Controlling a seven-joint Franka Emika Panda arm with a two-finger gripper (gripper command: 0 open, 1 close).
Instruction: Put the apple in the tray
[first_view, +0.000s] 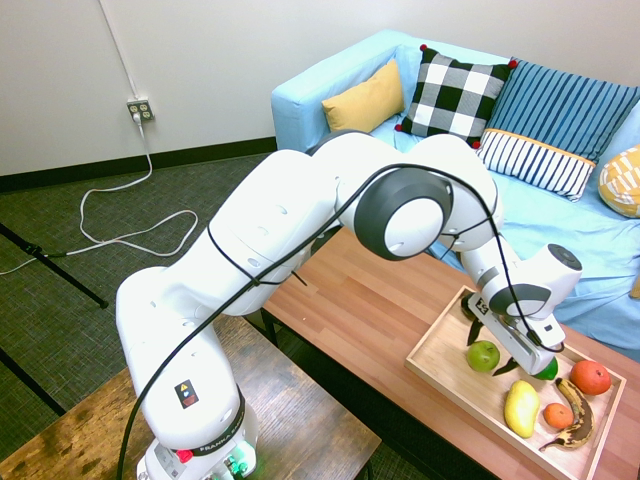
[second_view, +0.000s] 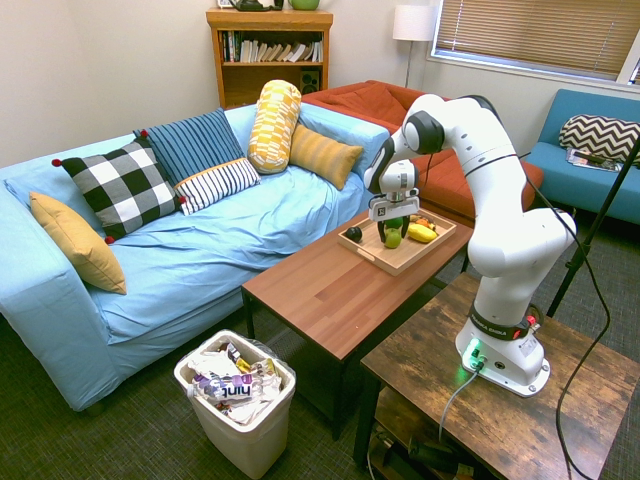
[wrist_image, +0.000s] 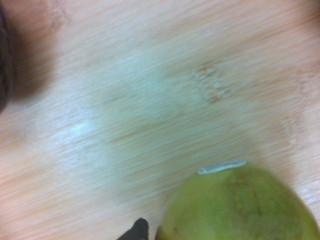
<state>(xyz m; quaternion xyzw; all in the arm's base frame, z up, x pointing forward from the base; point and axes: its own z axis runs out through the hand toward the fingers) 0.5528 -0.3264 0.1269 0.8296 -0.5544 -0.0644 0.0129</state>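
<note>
The small yellow-green apple rests on the floor of the light-wood tray, near the tray's left end. My gripper hangs right over it. It is open, with one dark finger on each side of the fruit, apart from its skin. In the second exterior view the apple sits under the gripper in the middle of the tray. The wrist view shows the top of the apple close up against the tray's pale wood.
The tray lies on a reddish-brown coffee table beside a blue sofa. Also in the tray are a darker green fruit, a red-orange fruit, a yellow fruit, a small orange and a dark banana.
</note>
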